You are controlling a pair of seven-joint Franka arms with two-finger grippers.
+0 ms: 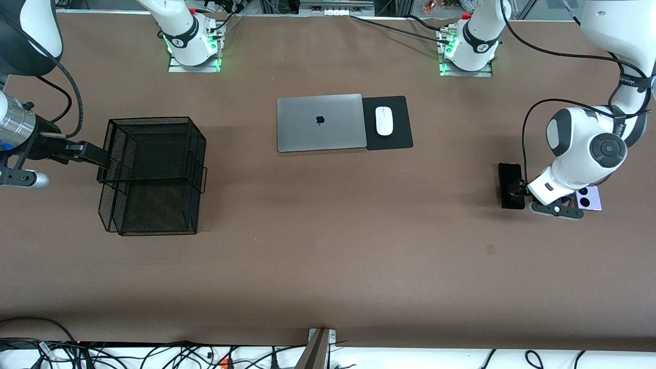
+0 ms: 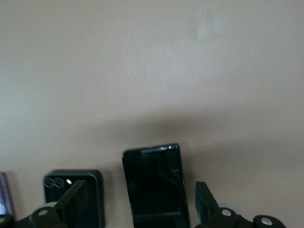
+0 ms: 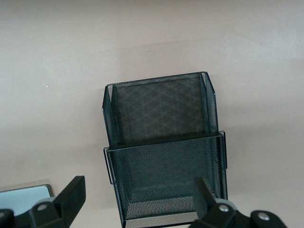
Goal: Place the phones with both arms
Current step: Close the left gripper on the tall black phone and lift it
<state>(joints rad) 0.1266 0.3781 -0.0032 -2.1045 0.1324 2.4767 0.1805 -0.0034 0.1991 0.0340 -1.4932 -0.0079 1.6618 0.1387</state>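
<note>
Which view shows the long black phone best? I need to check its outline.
The left wrist view: the long black phone lies unobstructed between the left gripper's open fingers. The front view shows it small, partly covered by the arm; the right wrist view misses it.

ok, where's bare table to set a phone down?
Bare: the wide brown strip between the mesh basket and the long black phone, nearer the camera than the laptop. Crowded: around the left gripper, straddling that phone beside the small black phone and lavender phone.

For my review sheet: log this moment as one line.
left gripper: open, straddling long black phone on table | right gripper: open at mesh basket | basket: no phones inside
</note>
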